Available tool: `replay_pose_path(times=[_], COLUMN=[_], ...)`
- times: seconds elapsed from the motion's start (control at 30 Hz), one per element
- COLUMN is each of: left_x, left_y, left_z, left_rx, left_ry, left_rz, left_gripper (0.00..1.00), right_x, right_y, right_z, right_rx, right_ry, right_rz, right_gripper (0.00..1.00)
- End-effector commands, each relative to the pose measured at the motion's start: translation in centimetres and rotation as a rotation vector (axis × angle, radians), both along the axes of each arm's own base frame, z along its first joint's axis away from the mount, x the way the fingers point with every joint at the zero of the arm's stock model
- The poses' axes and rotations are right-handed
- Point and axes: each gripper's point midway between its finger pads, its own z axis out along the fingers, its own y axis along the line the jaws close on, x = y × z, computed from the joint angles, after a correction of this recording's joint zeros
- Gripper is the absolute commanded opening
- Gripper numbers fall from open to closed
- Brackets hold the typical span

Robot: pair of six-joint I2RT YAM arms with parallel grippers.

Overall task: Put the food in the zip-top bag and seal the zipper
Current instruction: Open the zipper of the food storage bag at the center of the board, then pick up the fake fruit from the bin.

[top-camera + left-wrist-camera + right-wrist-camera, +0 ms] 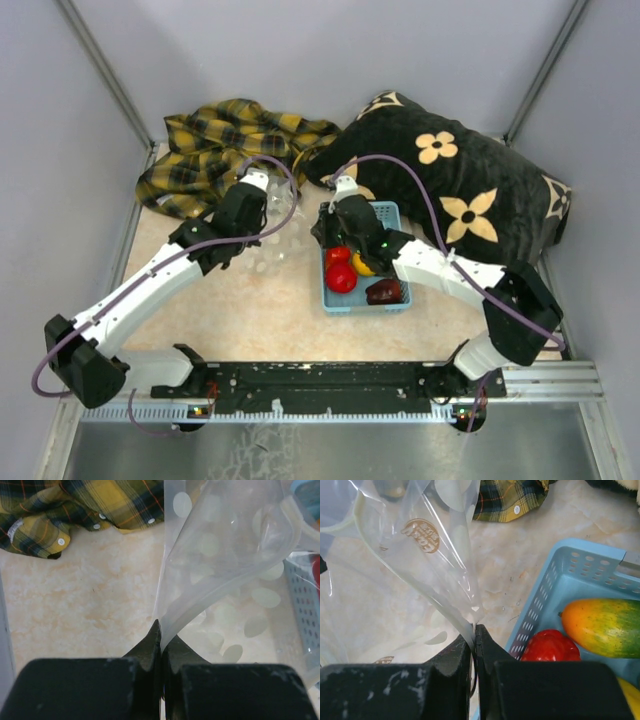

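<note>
1. The left gripper [161, 630] is pinched shut on one edge of the bag [225, 555].
2. The right gripper [474, 630] is starting to open on another edge.
3. The food [550, 647] lies in the basket [585, 555], just right of the bag and nearest the right gripper.
4. I think one gripper must let go to fetch food.
5. The shirt [215, 150] and pillow [470, 170] lie behind, out of the way.

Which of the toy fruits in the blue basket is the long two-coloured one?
The elongated piece shading orange to green, beside the red fruit in the basket; the others are each one plain colour.
</note>
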Motion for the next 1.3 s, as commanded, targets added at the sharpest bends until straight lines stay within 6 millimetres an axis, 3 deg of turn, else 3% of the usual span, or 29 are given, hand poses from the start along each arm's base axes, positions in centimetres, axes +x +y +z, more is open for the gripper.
replay_pose_path(times=[0.0,0.2,0.4,0.57,0.77,0.87,1.0,1.27], left_x=[-0.1,-0.6,-0.6,-0.2,-0.2,-0.2,-0.4,-0.5], left_y=[-0.6,-1.9,-3.0,-2.8,-2.8,-3.0,-3.2,-3.1], left_z=[-1.5,-2.4,-3.7,-5.2,-5.8,-6.0,-6.1,-6.1], left_rx=[0.02,-0.026,-0.058,-0.026,-0.015,-0.017,-0.024,-0.023], left_ry=[0.03,0.061,0.097,0.126,0.146,0.156,0.163,0.167], left_rz=[-0.077,-0.147,-0.192,-0.17,-0.166,-0.174,-0.185,-0.185], left_gripper=[0.0,0.0,0.0,0.0,0.0,0.0,0.0,0.0], right_x=[0.7,0.2,-1.3,-3.2,-5.7,-5.7,-4.6,-2.6], right_y=[0.9,2.1,2.3,0.8,-2.3,-4.8,-8.5,-13.6], right_z=[1.1,1.1,2.9,5.0,5.7,4.7,1.6,-2.8], right_rx=[0.055,0.098,0.152,0.129,0.032,-0.064,-0.197,-0.392], right_ry=[-0.033,-0.02,-0.034,-0.065,-0.084,-0.078,-0.024,0.056], right_rz=[0.022,0.07,0.125,0.168,0.207,0.149,0.04,-0.13], right_gripper=[0.12,0.29,0.49,0.62,0.67,0.68,0.68,0.66])
